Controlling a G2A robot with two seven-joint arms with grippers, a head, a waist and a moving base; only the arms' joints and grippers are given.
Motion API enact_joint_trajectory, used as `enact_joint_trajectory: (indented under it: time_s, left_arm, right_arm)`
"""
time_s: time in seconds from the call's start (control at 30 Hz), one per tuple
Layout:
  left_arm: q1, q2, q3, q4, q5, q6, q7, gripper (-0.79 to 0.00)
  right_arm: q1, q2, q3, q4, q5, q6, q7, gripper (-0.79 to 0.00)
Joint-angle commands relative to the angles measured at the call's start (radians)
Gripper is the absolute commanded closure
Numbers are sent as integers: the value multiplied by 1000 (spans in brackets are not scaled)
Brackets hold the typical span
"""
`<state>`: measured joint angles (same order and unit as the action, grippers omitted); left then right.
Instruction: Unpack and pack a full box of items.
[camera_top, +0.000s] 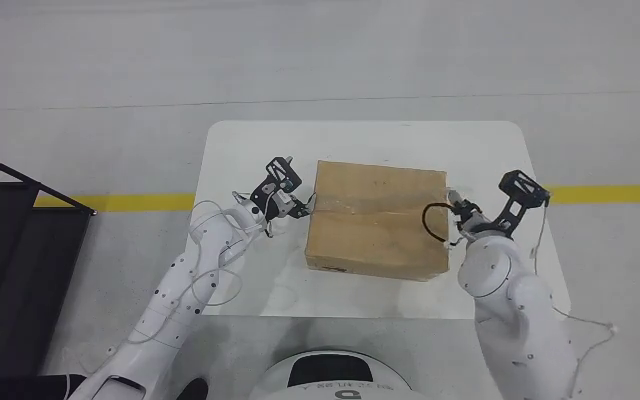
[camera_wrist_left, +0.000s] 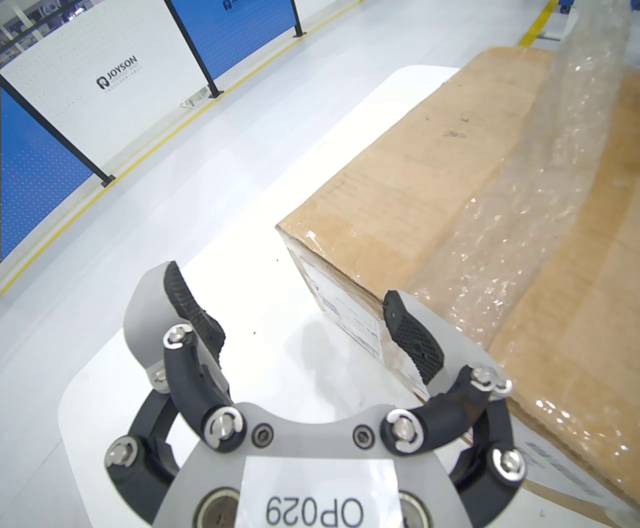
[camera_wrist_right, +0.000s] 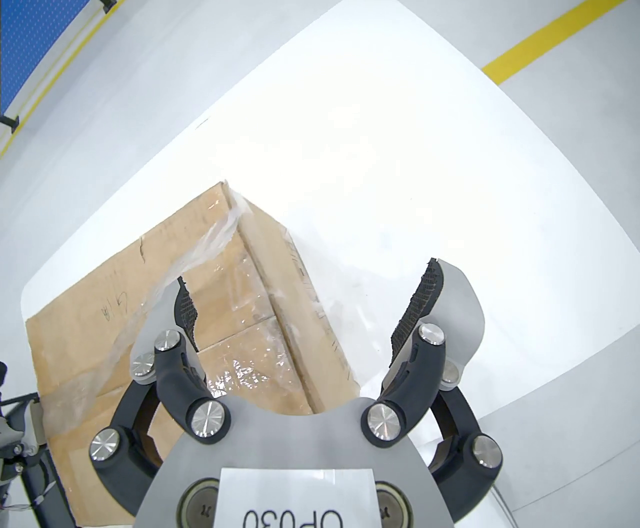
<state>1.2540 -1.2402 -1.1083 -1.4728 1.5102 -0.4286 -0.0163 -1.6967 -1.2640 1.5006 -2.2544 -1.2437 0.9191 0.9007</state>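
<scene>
We see the cardboard box (camera_top: 378, 218) lying closed in the middle of the white table (camera_top: 250, 285), a strip of clear tape (camera_wrist_left: 525, 210) running along its top seam; our left gripper (camera_wrist_left: 284, 295) hovers at the box's left end, fingers spread wide and gripping nothing, one pad close by the top edge; our right gripper (camera_wrist_right: 307, 277) is at the right end, likewise wide open and empty.

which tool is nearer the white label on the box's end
Left. The left tool is beside the label on the box; the right tool is at the opposite end.
</scene>
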Motion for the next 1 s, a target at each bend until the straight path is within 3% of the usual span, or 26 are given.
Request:
enact_joint_trajectory:
  time_s: [0.0,0.37,0.47,0.53,0.87,0.97]
  left_arm:
    - [0,0,0,0,0,0,0,-785]
    - [0,0,0,0,0,0,0,-785]
    - [0,0,0,0,0,0,0,-785]
    - [0,0,0,0,0,0,0,-785]
    - [0,0,0,0,0,0,0,-785]
    - [0,0,0,0,0,0,0,-785]
  right_arm:
    - [-18,-2,60,1,59,7,-8,-785]
    - [-99,-29,325,10,440,12,-117,-785]
    - [-113,-39,386,5,633,-99,-121,-785]
    - [-124,-41,408,20,765,-243,-85,-785]
    - [-124,-41,408,20,765,-243,-85,-785]
    - [-114,-40,414,61,843,-288,-46,-785]
